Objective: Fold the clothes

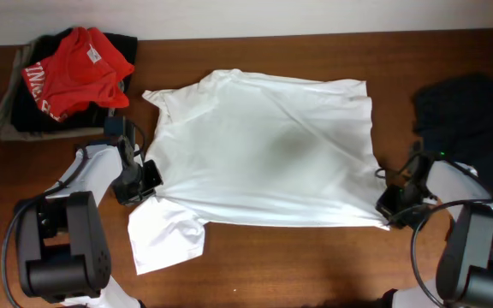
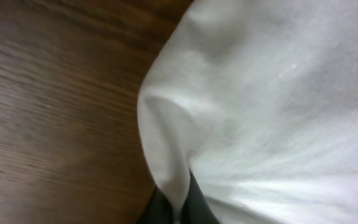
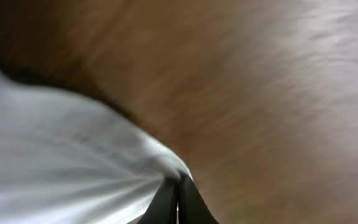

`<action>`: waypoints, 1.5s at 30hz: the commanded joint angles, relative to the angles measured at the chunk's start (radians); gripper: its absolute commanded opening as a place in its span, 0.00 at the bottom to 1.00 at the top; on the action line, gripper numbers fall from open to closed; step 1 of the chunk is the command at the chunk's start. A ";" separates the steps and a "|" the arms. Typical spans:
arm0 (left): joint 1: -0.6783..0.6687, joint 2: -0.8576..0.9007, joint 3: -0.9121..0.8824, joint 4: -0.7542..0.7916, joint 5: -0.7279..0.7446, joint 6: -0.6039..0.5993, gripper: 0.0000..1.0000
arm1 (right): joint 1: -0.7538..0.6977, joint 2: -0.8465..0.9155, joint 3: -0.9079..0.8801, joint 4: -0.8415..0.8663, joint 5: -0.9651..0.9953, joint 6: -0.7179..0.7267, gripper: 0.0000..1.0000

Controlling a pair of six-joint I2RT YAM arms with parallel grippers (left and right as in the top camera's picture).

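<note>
Left gripper [image 1: 149,178] is pinched on the shirt's [image 1: 272,154] left edge by the sleeve and right gripper [image 1: 389,204] on its near right corner, probably to pull the shirt, spread mid-table [image 1: 298,265], straight and flat.

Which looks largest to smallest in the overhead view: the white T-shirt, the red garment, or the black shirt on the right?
1. white T-shirt, spread out, clearly largest.
2. black shirt, though the frame edge cuts it off.
3. red garment, bunched up, not far behind the black shirt's visible part.
</note>
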 commanded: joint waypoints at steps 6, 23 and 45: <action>-0.024 0.011 -0.010 -0.093 0.045 0.000 0.01 | -0.127 -0.062 0.051 -0.056 0.045 -0.003 0.04; -0.150 -0.200 -0.010 -0.268 -0.093 -0.149 0.09 | -0.137 -0.453 0.051 -0.256 0.100 0.005 0.04; -0.221 -0.213 0.026 0.019 0.017 0.001 0.98 | -0.133 -0.448 0.051 -0.090 -0.235 -0.105 0.98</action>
